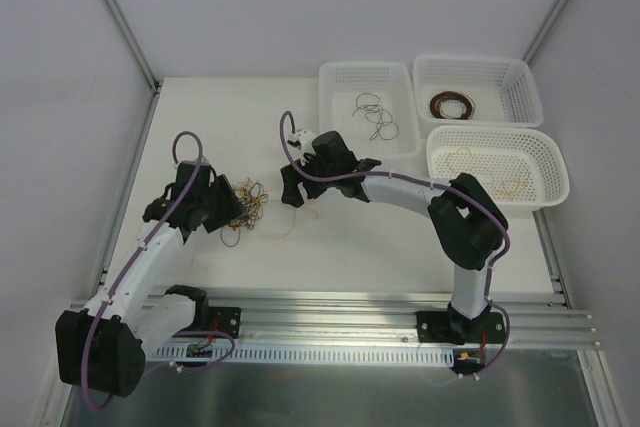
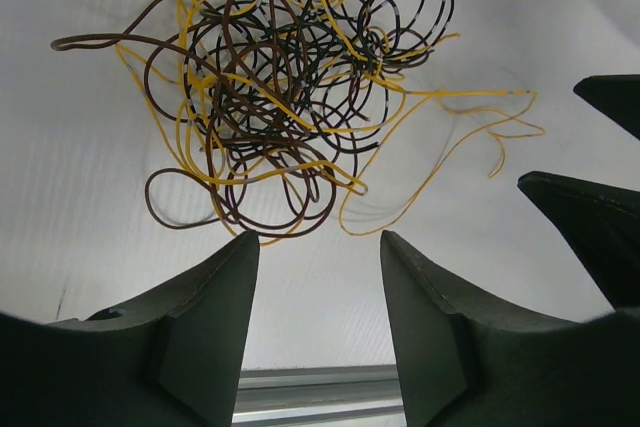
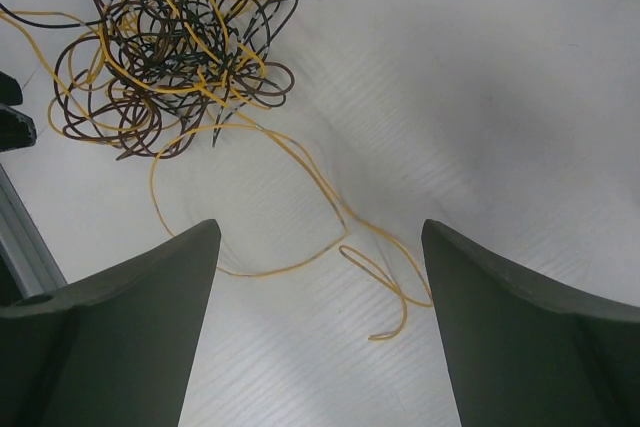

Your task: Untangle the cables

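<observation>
Left gripper [image 2: 317,239] and right gripper [image 3: 320,227], jaws apart and empty, flank the thin yellow-black-brown wire tangle [image 2: 290,87], probably to pull it apart.

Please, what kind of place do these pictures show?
Probably a robot lab test booth: plain white walls close in a white table, a left arm and a right arm are bolted to a metal rail, and three white baskets share the table with a tangle of thin wires.
</observation>
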{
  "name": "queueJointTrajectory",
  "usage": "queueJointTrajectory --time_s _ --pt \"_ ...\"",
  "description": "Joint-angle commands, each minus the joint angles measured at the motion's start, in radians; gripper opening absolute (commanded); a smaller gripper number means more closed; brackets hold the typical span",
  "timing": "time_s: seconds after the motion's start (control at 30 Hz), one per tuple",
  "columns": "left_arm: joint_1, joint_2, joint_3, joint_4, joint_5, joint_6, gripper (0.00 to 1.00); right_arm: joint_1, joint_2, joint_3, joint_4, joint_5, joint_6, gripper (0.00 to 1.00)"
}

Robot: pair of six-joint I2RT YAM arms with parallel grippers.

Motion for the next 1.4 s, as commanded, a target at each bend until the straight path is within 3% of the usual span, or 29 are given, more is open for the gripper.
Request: queueJointTrajectory --time_s 0.0,0.33,0.47,0.6,0.97,1.2,1.37 --pt "-0.03 0.0 -0.011 0.067 -0.072 -0.107 0.52 0.007 0.019 0.026 0.074 -0.02 0.015 0.86" --pt "-0.074 0.114 -0.003 0.144 -0.155 -0.176 0.35 0.024 0.036 0.003 0.116 -0.015 0.03 0.85" --pt "-0.102 0.108 0.004 0.144 -0.157 -0.156 0.0 0.03 0.024 -0.003 0.111 -0.014 0.027 0.85" --pt "-0.126 0.05 0.024 0.141 -0.115 -0.105 0.0 0.03 0.008 -0.004 0.107 -0.011 0.03 0.85" --pt "-0.165 -0.056 0.087 0.104 0.289 0.014 0.0 0.031 0.014 0.061 0.125 -0.078 0.148 0.85" --pt "-0.171 -0.138 0.177 0.066 0.372 0.051 0.0 0.034 0.112 0.089 0.151 -0.095 0.186 0.84" --pt "-0.169 -0.162 0.274 0.022 0.348 0.083 0.0 0.038 0.131 0.054 0.154 -0.109 0.194 0.78"
